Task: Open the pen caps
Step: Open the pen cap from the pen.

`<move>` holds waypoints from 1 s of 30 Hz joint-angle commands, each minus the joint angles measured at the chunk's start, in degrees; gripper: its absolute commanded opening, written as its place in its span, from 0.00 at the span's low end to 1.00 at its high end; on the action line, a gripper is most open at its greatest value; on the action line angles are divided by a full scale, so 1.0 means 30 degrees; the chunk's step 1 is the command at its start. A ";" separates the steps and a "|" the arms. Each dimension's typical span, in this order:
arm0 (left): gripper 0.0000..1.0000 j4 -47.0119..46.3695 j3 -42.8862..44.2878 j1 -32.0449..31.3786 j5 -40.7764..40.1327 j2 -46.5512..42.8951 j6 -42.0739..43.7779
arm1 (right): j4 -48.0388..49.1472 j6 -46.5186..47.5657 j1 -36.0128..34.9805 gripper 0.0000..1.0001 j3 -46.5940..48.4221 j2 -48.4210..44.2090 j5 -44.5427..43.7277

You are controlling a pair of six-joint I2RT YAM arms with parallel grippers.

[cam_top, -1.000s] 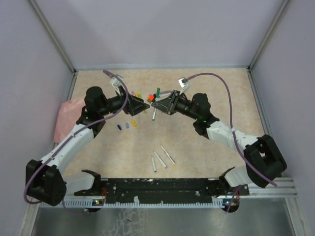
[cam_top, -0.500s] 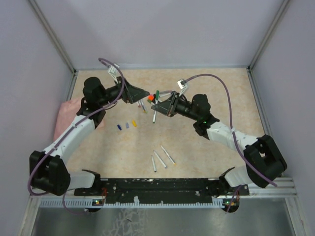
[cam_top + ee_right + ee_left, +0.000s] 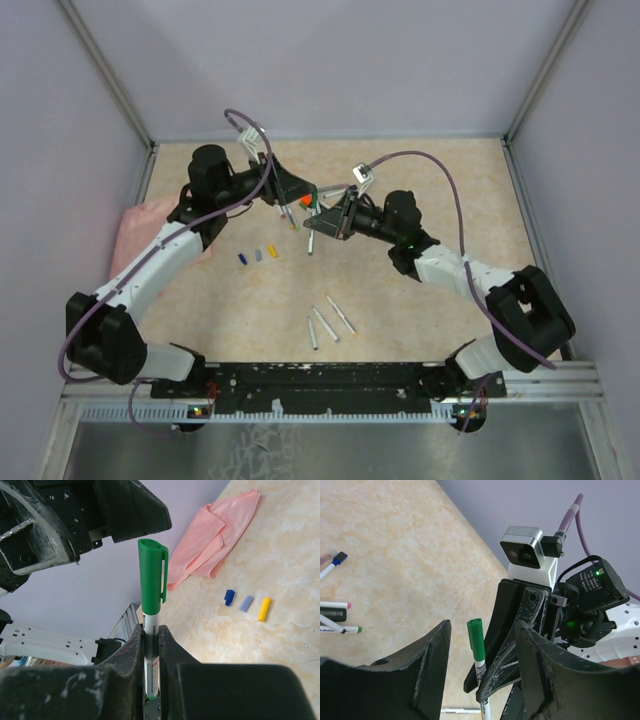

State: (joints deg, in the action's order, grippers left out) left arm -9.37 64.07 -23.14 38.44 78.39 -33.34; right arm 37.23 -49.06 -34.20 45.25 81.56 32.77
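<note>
One capped pen (image 3: 151, 622) stands clamped by its white barrel in my right gripper (image 3: 150, 636), whose jaws are closed tight on it, raised over the table (image 3: 450, 200) toward 12 o'clock in the top view. Its green cap (image 3: 151, 575) points at my left gripper (image 3: 481, 630), which is partly open and holds nothing, its jaws not yet around the cap. To do this well I centre the cap between them, close on the cap alone, clear of the barrel, then pull straight along the pen's axis. Three loose caps (image 3: 258, 255) lie at about 7 o'clock of the grippers
</note>
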 commanded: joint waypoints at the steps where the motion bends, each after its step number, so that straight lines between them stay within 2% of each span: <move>1: 0.58 0.0868 0.0880 -0.0257 -0.0334 0.0498 0.0696 | 0.1153 0.0346 -0.0174 0.00 0.1353 0.0269 0.0482; 30: 0.50 0.3016 0.1698 -0.0695 -0.0904 0.1782 0.1658 | 0.1005 0.0562 -0.0204 0.00 0.1730 0.0726 0.0706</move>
State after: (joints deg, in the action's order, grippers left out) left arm -1.32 67.05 -24.77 36.27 82.81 -29.87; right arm 37.06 -48.56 -34.46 46.96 83.50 34.15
